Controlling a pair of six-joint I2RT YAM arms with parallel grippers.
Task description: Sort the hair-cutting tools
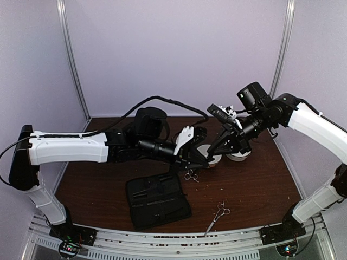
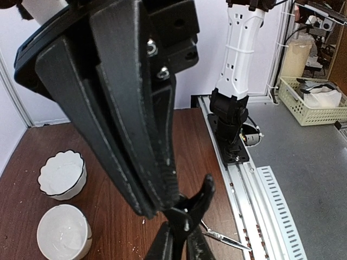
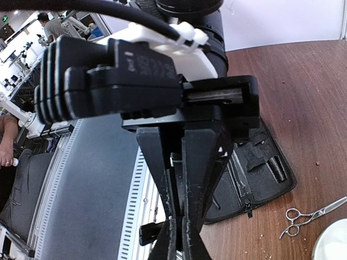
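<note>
A: How are the hands?
B: The left hand (image 2: pixel 165 208) and right hand (image 3: pixel 177 238) are both clenched, tips close together over the middle of the desk (image 1: pixel 271 179). On what, I can't tell.
A: And the tools?
B: One scissors (image 1: pixel 191 175) lies mid-desk, the second scissors (image 1: pixel 218 212) by the near edge. Hands this crowded could clash or knock a bowl (image 1: pixel 238 155).

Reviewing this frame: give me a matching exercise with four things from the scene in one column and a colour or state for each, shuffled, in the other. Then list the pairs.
Things
1. zip case
2. scalloped bowl
3. scissors by the near rail
4. tabletop

Colour or state
A. silver metal
B. white, with a dark line round the rim
C. black, lying open
D. dark brown

Pairs: 1-C, 2-B, 3-A, 4-D
</note>
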